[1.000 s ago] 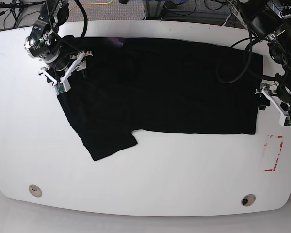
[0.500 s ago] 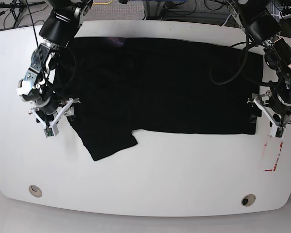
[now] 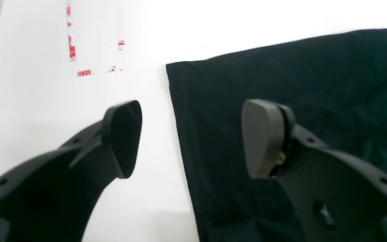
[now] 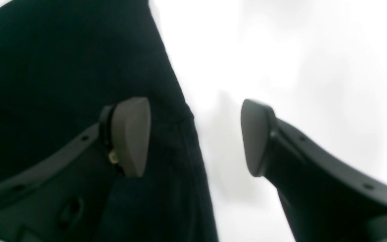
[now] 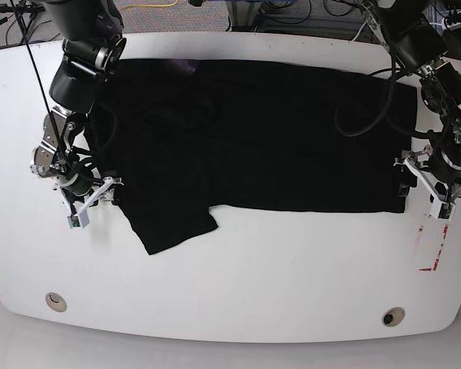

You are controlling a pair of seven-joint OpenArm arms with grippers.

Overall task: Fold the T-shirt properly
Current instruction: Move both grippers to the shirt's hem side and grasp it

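The black T-shirt lies spread flat on the white table, thin, limp and likely light, so it is best pinched at its near corners, where the left gripper and right gripper straddle its edges with jaws apart, holding nothing

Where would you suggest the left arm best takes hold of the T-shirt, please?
Probably at the T-shirt's near hem corner, coming from the bare table side. In the left wrist view that corner lies flat with a straight free edge, and the left gripper, jaws open, already straddles the edge: one jaw over cloth, one over table. Lowering there should pinch the hem.
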